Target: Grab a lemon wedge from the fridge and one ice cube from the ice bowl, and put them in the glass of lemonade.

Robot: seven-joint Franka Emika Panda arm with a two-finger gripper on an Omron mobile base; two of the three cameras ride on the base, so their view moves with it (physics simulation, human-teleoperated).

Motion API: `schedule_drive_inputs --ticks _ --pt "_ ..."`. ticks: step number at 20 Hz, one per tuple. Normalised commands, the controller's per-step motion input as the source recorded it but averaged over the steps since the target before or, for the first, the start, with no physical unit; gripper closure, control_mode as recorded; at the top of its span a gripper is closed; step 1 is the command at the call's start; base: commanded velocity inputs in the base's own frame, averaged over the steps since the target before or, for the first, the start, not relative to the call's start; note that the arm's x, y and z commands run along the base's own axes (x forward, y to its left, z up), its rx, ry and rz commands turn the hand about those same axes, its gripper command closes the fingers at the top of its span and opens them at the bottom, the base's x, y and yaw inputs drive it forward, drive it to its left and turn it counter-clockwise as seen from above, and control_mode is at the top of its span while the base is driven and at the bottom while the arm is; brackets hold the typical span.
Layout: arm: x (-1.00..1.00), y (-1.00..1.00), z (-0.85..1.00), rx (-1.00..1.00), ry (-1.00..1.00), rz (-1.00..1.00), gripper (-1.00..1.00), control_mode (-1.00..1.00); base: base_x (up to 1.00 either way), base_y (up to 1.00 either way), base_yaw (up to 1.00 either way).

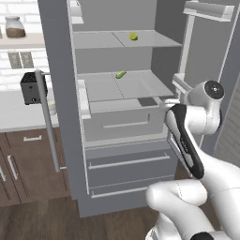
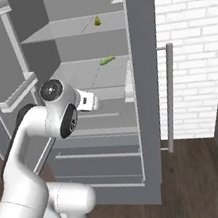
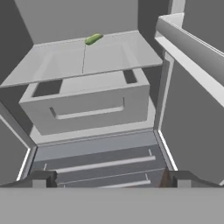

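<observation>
Open in front of me stands the fridge, both doors swung wide. My jaws are spread as wide as they go and grip nothing, hovering low in front of the pulled-out grey crisper drawer. Beyond them, a small green vegetable lies near the back of the shelf just above that drawer. One shelf higher sits a small yellow fruit.
</observation>
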Motion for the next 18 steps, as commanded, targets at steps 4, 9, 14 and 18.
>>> schedule_drive_inputs --ticks 4,9,14,18 --pt "0.01 0.0 0.01 0.0 0.12 -0.02 -1.0 -1.0 0.0 0.0 0.0" --pt "0.03 0.0 0.01 -0.01 -0.04 0.0 -1.0 -1.0 0.0 0.0 0.0" --pt "0.26 0.0 0.07 0.0 -0.18 0.0 -1.0 -1.0 0.0 0.0 0.0" --pt "0.0 0.0 0.0 0.0 0.0 0.0 -1.0 1.0 0.59 0.0 0.0"
